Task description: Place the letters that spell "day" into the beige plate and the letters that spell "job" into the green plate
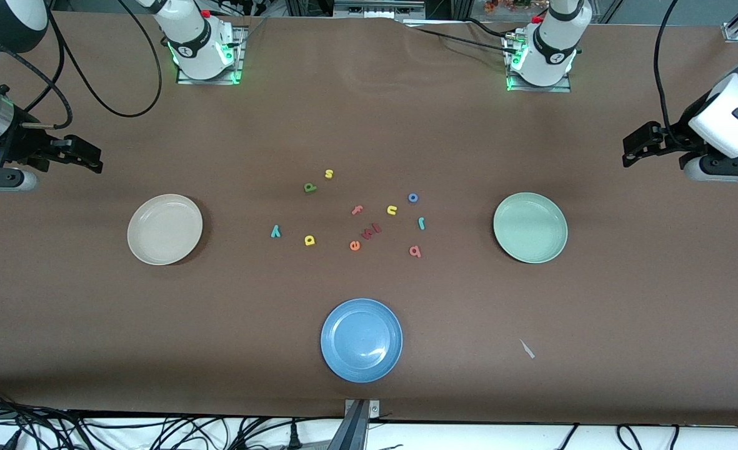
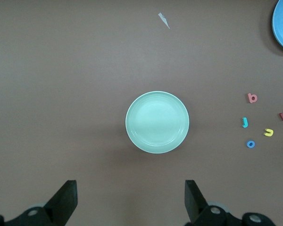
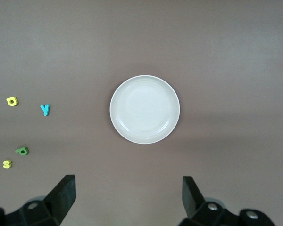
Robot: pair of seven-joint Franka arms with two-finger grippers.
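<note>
The beige plate (image 1: pixel 164 229) (image 3: pixel 144 109) lies toward the right arm's end and the green plate (image 1: pixel 530 227) (image 2: pixel 157 122) toward the left arm's end; nothing lies in either. Between them are the loose letters: olive "d" (image 1: pixel 309 187), yellow "a" (image 1: pixel 309 240), teal "y" (image 1: pixel 275 232), teal "j" (image 1: pixel 421 223), blue "o" (image 1: pixel 413 198) and pinkish "b" (image 1: pixel 414 251). My right gripper (image 1: pixel 87 156) (image 3: pixel 128 195) hangs open over bare table beside the beige plate. My left gripper (image 1: pixel 634 150) (image 2: pixel 131 197) hangs open over bare table beside the green plate.
A blue plate (image 1: pixel 361 339) sits nearest the front camera. Among the letters are also a yellow "s" (image 1: pixel 329 174), a yellow "u" (image 1: pixel 392 210), a salmon "f" (image 1: pixel 357 210), an orange "e" (image 1: pixel 354 245) and a red piece (image 1: pixel 372 230). A small pale scrap (image 1: pixel 527 349) lies on the cloth.
</note>
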